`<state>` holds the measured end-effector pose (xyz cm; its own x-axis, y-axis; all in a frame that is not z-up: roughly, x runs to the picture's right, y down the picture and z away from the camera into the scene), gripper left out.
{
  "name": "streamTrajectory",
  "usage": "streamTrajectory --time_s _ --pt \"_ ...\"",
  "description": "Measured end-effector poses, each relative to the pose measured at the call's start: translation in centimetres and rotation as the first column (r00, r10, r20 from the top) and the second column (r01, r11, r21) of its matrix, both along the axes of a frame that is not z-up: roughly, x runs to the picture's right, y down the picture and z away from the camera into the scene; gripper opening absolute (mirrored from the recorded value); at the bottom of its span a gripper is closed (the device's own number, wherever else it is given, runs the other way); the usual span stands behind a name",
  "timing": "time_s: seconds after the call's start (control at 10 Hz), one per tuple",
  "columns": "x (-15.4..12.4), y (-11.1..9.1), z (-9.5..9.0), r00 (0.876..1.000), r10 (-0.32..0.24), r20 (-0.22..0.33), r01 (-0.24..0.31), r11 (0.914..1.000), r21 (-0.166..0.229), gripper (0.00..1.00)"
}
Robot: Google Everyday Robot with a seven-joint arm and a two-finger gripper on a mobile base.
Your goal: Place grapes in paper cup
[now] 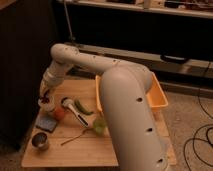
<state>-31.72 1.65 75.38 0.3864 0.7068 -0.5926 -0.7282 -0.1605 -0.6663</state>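
The robot's hand (45, 94) hangs directly over the short white paper cup (46, 103) at the wooden surface's (75, 147) left edge. Dark purple-brown grapes (46, 100) sit at the cup's mouth, beneath the hand.

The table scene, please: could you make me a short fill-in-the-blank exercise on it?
1. The pincer hangs right over the white ___ cup.
2. The orange fruit lies next to a ___ sponge.
3. The metal cup stands at the table's near-___ corner.

Missing: paper; blue; left
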Motion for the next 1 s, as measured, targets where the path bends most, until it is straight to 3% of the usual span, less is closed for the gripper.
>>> streamTrajectory --time_s 0.3,0.4,1.0 --pt "-0.26 -0.02 0.05 1.0 -0.013 -0.002 0.013 0.9999 0.003 0.75" --pt "-0.23 0.03 0.14 1.0 -0.015 -0.003 0.015 0.9999 0.001 0.79" --pt "0.15 0.43 0.57 1.0 -0.022 -0.017 0.022 0.9997 -0.008 0.8"
